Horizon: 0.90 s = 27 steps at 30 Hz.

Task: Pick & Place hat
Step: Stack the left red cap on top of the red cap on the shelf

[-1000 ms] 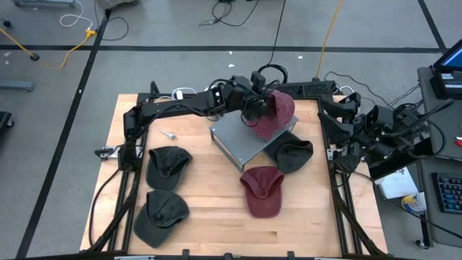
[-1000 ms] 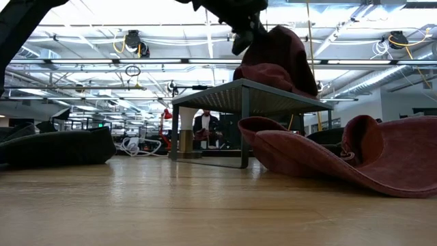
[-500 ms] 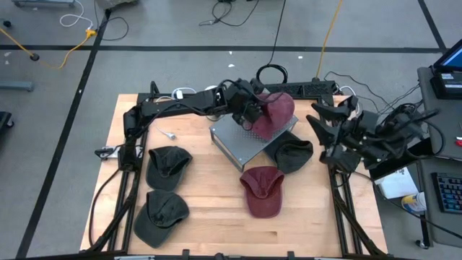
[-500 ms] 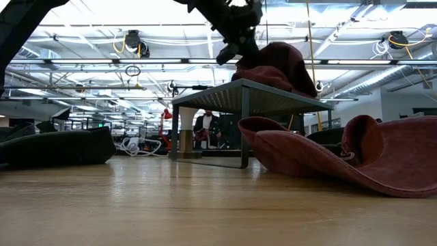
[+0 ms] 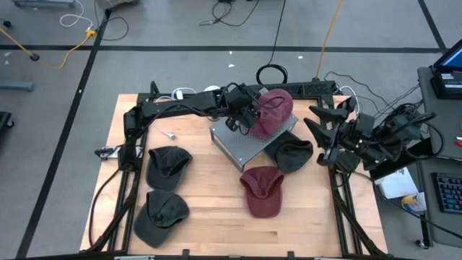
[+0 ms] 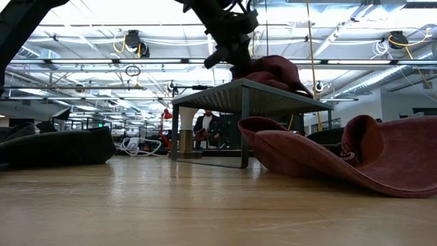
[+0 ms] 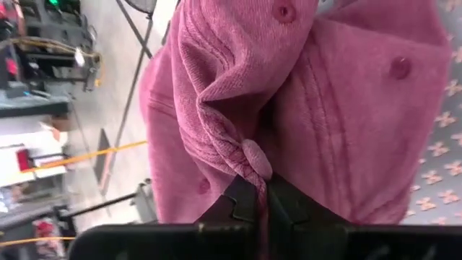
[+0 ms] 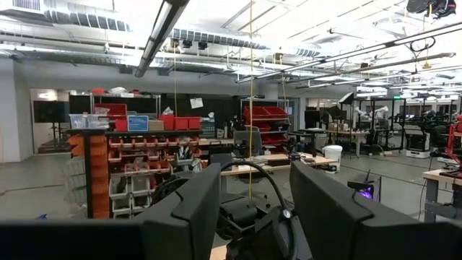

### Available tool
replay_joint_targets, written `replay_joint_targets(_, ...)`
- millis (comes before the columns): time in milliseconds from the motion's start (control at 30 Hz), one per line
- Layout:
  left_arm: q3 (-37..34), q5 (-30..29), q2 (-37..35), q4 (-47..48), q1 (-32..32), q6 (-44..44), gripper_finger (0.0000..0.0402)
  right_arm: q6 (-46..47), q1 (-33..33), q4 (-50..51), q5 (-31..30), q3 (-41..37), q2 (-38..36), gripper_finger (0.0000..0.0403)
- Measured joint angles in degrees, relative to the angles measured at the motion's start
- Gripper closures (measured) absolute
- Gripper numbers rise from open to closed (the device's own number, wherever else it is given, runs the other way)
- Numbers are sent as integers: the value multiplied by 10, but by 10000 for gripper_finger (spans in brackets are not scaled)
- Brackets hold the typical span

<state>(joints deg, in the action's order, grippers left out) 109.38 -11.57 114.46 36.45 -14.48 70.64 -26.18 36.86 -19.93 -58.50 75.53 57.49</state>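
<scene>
A maroon hat [image 5: 274, 112] lies on a grey metal stand [image 5: 242, 141] at the desk's [image 5: 202, 209] far middle. The left gripper [image 5: 249, 118] pinches its edge, fingers [image 7: 242, 202] pressed together on the fabric. The right gripper [image 8: 253, 209] waits above the desk's right part, fingers spread, empty. No writing is readable.

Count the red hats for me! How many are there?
2. One red hat sits on the metal stand, pinched by the left gripper; the other red hat lies on the table.
</scene>
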Motion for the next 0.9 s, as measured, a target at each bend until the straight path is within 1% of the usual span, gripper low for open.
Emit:
replay_joint_targets(133, 0, 0, 0, 3, 1, -46, 363, 0, 0, 1, 0, 0, 4, 243)
replay_joint_targets(367, 0, -17, -2, -1, 8, -88, 282, 2, 0, 1, 0, 0, 7, 243)
replay_joint_targets(433, 0, -24, -2, -20, 13, -97, 258, 4, 0, 1, 0, 0, 7, 243)
replay_joint_targets(600, -1, -92, -18, -74, 31, -123, 206, 4, 0, 1, 0, 0, 7, 243)
replay_joint_targets(633, -1, -102, -27, -67, 34, -133, 197, 4, 0, 1, 0, 0, 7, 243)
replay_joint_targets(733, 0, -115, -39, -58, 42, -180, 178, 4, 0, 1, 0, 0, 7, 243)
replay_joint_targets(767, 0, -115, -47, -36, 43, -204, 173, 4, 0, 1, 1, 0, 7, 243)
replay_joint_targets(867, 1, -115, -56, 5, 49, -294, 166, 3, 0, 1, 0, 0, 7, 243)
replay_joint_targets(900, 0, -115, -61, 35, 50, -333, 166, 2, 0, 1, 1, 0, 7, 243)
